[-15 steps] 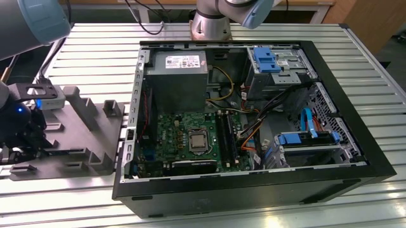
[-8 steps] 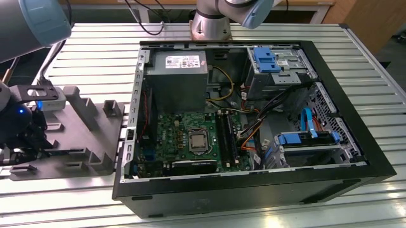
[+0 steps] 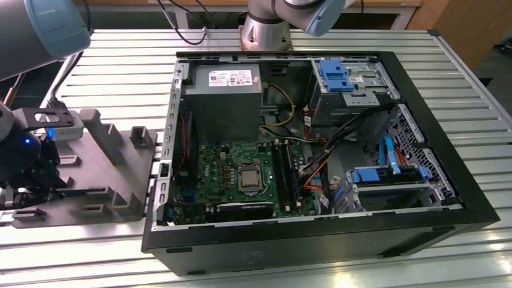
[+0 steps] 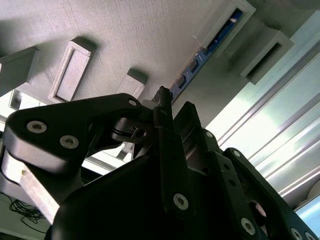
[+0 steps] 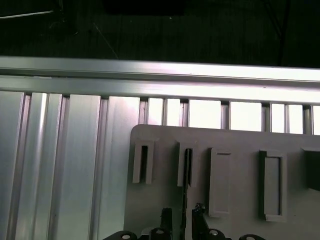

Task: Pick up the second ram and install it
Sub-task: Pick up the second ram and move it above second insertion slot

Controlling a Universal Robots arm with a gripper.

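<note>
A big silver bench (image 3: 120, 60) made of long metal strips holds two things. On the exterior view's right lies an open black case (image 3: 448, 150) with a green board (image 3: 232, 162) inside. Two long black slots (image 3: 286, 171) run side by side on that board. On the exterior view's left sits a flat grey holder (image 3: 112, 162) with small raised blocks and pockets. The case and the holder are near each other but do not touch.

The arm (image 3: 48, 27) reaches down at the holder's edge that is away from the case. Its dark end with the jaws is low at the holder, and a little blue light glows on it.

The ram (image 5: 187, 170) stands on its thin edge in one of the holder's pockets. In the first wrist view it looks like a thin dark line that runs out of the pocket toward the jaws. In the second wrist view the ram (image 4: 215, 42) shows blue, with one end tucked in a grey pocket.

The jaws are apart, with one tip on each side of the ram's near end. There is a small gap between each tip and the ram, so they are not squeezing it. The ram is not lifted. It rests in the holder, well apart from the board's slots
</note>
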